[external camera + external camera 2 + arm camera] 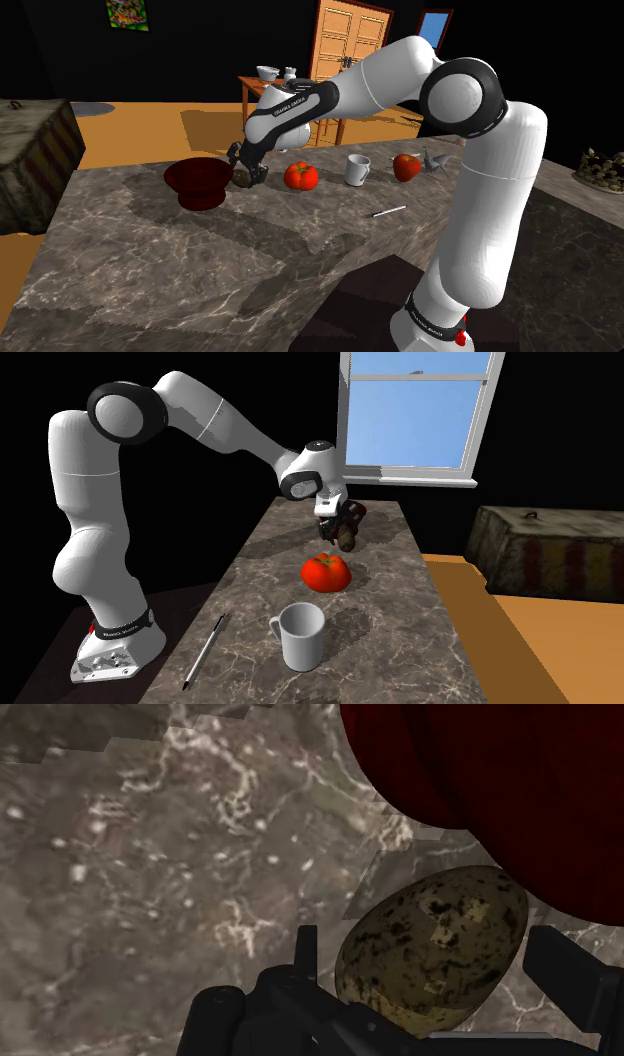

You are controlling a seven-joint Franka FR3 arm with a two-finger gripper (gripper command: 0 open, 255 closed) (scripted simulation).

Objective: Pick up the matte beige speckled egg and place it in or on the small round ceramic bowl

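The black fingers (565, 979) are open on either side of a beige, dark-speckled egg (432, 949) on the marbled worktop (150, 874). Just beside the egg sits a dark red round bowl (198, 182), its rim close by. Further along the worktop stand a red tomato (301, 176) and then a white mug (357, 170).
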